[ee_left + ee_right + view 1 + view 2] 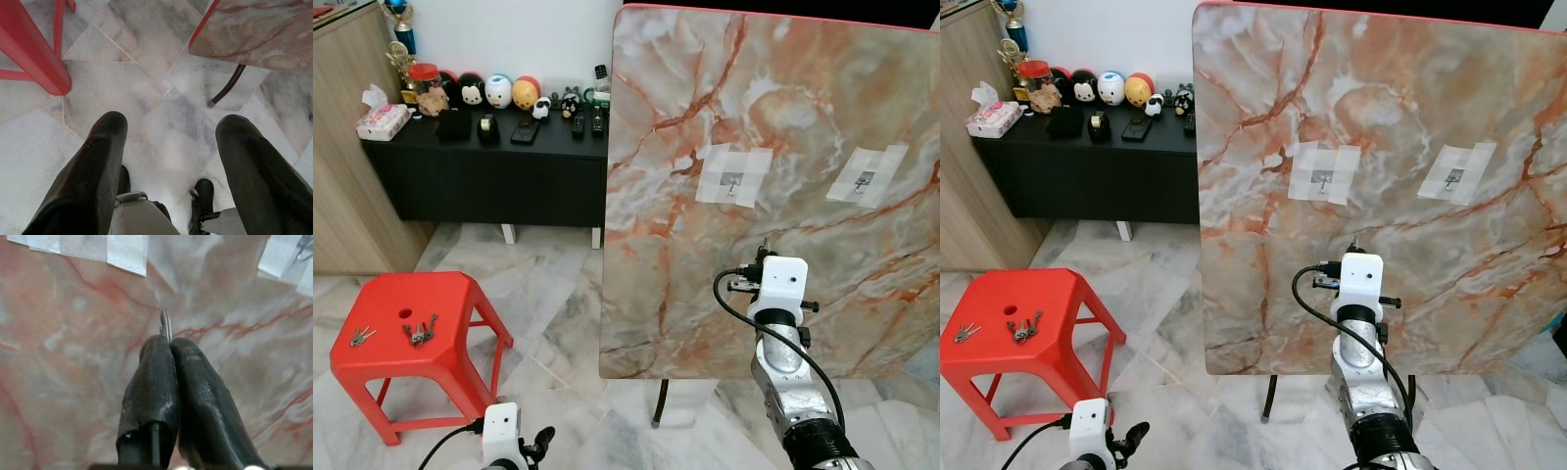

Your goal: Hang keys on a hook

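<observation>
Keys sit in two small bunches on the red stool (406,328) at my left: one bunch (362,336) near the stool's left edge, and one bunch (421,331) close to the hole in the middle of the seat.

My right pincer (168,340) is up in front of the big marble board (773,117) that stands on its side. Its two black fingers (151,382) are pressed tight together, and a thin metal key ring (166,325) pokes out from between their tips. I can see only the ring, so I cannot tell what hangs from it.

Two little hooks are taped onto the board with white tape. One hook (732,182) is up and a bit left of my right pincer. The other hook (865,180) is up and to the right. My right pincer is below both of them and touches neither.

My left pincer (171,127) hangs low over the marble floor (156,98), near a red stool leg (34,54). Its fingers are spread wide apart and hold nothing.

Far back at the left, a black cabinet (480,176) has small round toys (499,91) and a tissue box (382,119) on top.
</observation>
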`<state>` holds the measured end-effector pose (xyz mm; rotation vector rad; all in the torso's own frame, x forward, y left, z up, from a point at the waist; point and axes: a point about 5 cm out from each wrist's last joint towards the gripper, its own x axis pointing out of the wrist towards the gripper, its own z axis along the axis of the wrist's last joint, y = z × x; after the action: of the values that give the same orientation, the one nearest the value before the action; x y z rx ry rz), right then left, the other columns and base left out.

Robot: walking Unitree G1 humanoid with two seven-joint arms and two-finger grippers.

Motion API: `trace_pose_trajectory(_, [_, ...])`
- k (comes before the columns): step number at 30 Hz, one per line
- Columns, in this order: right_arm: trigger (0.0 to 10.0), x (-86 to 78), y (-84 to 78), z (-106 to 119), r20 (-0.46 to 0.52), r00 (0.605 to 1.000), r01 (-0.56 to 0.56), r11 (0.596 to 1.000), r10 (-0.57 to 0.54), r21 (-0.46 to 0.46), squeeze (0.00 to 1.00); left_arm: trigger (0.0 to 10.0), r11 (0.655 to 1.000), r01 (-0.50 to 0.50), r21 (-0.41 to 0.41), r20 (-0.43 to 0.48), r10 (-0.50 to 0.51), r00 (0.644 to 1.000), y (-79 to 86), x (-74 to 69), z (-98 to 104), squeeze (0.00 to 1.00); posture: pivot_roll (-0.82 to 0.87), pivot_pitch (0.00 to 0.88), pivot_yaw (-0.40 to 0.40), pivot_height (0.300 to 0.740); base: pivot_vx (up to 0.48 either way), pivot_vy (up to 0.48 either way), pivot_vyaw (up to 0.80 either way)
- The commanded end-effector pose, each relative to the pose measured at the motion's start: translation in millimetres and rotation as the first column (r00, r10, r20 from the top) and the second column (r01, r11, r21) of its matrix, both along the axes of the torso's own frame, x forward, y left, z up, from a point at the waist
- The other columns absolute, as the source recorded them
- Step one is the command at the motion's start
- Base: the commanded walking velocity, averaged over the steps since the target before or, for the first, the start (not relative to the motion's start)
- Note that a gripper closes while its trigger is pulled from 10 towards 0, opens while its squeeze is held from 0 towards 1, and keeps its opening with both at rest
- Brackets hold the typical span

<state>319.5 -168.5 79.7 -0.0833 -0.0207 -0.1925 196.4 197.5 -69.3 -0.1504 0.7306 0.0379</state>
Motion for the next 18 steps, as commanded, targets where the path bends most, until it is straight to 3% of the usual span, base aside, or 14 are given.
trace_pose_trajectory(1, [10.0,0.1,-4.1,6,0.037,0.999,-0.005,1.000,0.005,0.025,0.00,10.0,1.000,-0.007,-0.008,-0.005,0.007,1.000,-0.7,-1.2,-1,0.00,0.01,0.000,-0.106,0.740,0.000,0.000,0.00])
trace_pose_trajectory(6, [10.0,0.2,2.5,10,0.065,0.994,-0.083,0.995,0.086,-0.053,0.00,10.0,1.000,-0.004,-0.005,-0.006,0.004,1.000,-0.3,-1.2,-1,0.00,0.01,0.000,-0.106,0.740,0.221,0.000,0.00])
trace_pose_trajectory(9, [10.0,-2.9,6.0,7,0.055,0.990,-0.125,0.991,0.128,-0.053,0.00,10.0,1.000,-0.002,-0.004,-0.008,0.002,1.000,-0.5,-1.2,-1,0.00,0.01,0.000,-0.108,0.740,0.291,0.000,0.00])
trace_pose_trajectory(18, [10.0,-16.5,1.1,-33,-0.159,0.975,-0.159,0.987,0.156,-0.006,0.00,10.0,1.000,0.007,-0.005,-0.016,-0.007,1.000,-1.8,-2.5,-2,0.00,0.01,0.000,-0.110,0.740,0.292,0.000,0.00])
